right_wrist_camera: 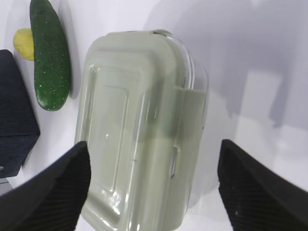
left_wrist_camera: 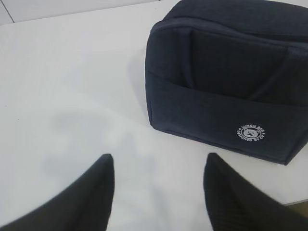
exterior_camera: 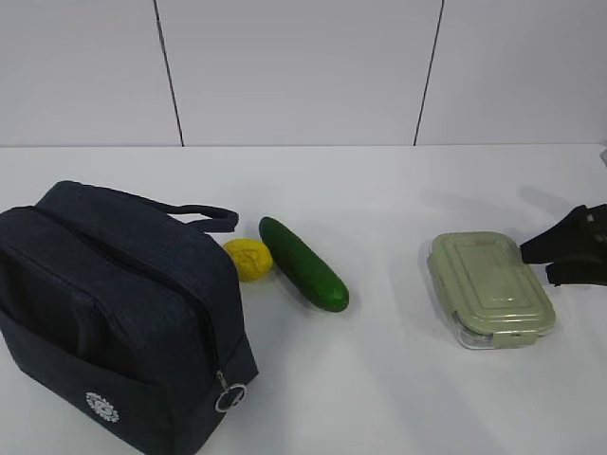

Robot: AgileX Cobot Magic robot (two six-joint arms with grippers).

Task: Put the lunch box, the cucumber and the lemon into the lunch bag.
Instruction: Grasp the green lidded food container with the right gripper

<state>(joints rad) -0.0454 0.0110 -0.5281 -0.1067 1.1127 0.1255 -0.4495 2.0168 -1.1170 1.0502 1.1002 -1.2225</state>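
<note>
The lunch box (exterior_camera: 488, 289), clear glass with a sage-green lid, lies flat at the right of the table. My right gripper (exterior_camera: 537, 263) is open just to its right. In the right wrist view the gripper (right_wrist_camera: 153, 144) has one finger on either side of the lunch box's (right_wrist_camera: 139, 110) near end, gripping nothing. The cucumber (exterior_camera: 303, 263) lies at centre with the lemon (exterior_camera: 248, 259) touching its left side. The navy lunch bag (exterior_camera: 114, 322) stands at the left, its top looking closed. My left gripper (left_wrist_camera: 159, 161) is open over bare table, short of the bag (left_wrist_camera: 226, 72).
The bag's strap handle (exterior_camera: 204, 216) sticks out from its upper back side, and a metal ring pull (exterior_camera: 230, 396) hangs at its front corner. White wall panels (exterior_camera: 303, 66) close the far side. The table's edge (left_wrist_camera: 298, 203) runs close beside the bag.
</note>
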